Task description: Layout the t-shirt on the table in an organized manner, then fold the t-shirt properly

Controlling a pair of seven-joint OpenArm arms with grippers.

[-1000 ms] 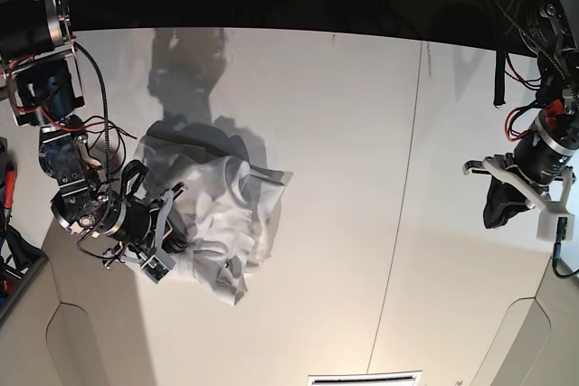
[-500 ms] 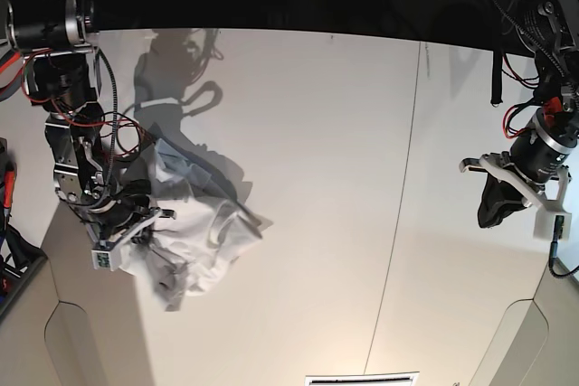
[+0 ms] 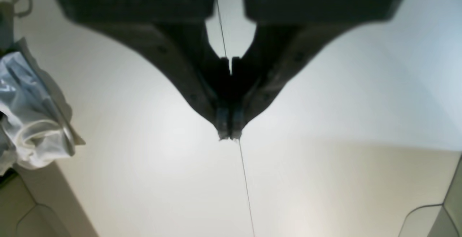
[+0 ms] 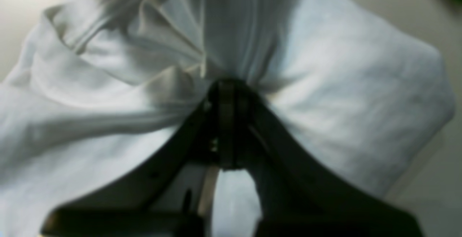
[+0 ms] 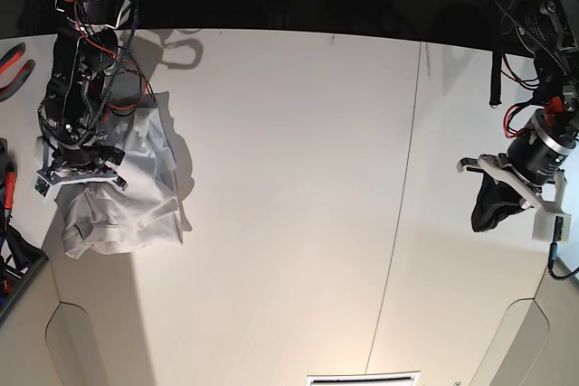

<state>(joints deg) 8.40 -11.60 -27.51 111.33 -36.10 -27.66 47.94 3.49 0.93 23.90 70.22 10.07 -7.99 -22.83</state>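
Observation:
The white t-shirt [image 5: 127,201] hangs and drapes in a crumpled bunch at the left side of the table [image 5: 289,178]. My right gripper [image 5: 77,172] is shut on a gathered fold of it. In the right wrist view the cloth [image 4: 343,103] fans out from the shut fingertips [image 4: 221,96]. My left gripper [image 5: 493,210] hovers over the table's right side, far from the shirt. Its jaws are shut on nothing [image 3: 229,136]. The shirt [image 3: 32,121] shows at the left edge of the left wrist view.
A thin dark seam [image 5: 398,223] runs across the table's right half. Beige cut-out corners sit at the front left [image 5: 81,350] and front right [image 5: 529,341]. A red-handled tool [image 5: 13,65] lies at the far left edge. A dark strap [image 5: 498,79] hangs at the back right.
My right arm has swung to the left and back, dragging the bunched t-shirt from the centre-left toward the table's left edge. The left arm has stayed in place.

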